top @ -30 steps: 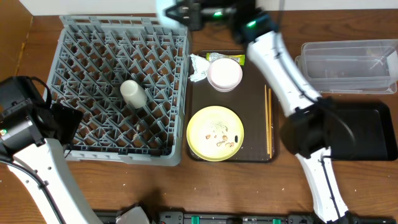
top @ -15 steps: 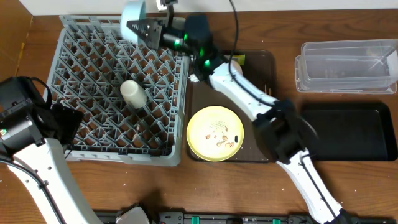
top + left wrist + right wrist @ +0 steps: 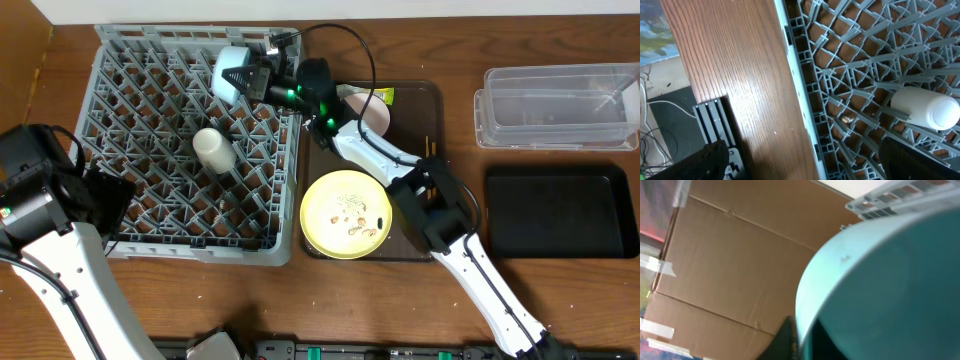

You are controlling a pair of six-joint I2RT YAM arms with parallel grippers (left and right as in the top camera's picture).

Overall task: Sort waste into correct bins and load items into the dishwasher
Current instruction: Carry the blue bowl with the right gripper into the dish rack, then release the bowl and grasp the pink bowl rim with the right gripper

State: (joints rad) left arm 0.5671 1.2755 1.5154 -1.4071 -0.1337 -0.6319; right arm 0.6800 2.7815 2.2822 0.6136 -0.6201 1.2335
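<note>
right claw (image 3: 243,82) reaches over the grey dish rack (image 3: 150,95), with the light blue bowl (image 3: 228,66) tipped on edge at its tips, toward the rack's 1 o'clock; one finger lies at the rim, but whether it grips i cannot tell; left claw (image 3: 810,155) gapes wide and empty by the rack's 8 o'clock edge; cream cup (image 3: 213,150) lies near the rack's middle
</note>
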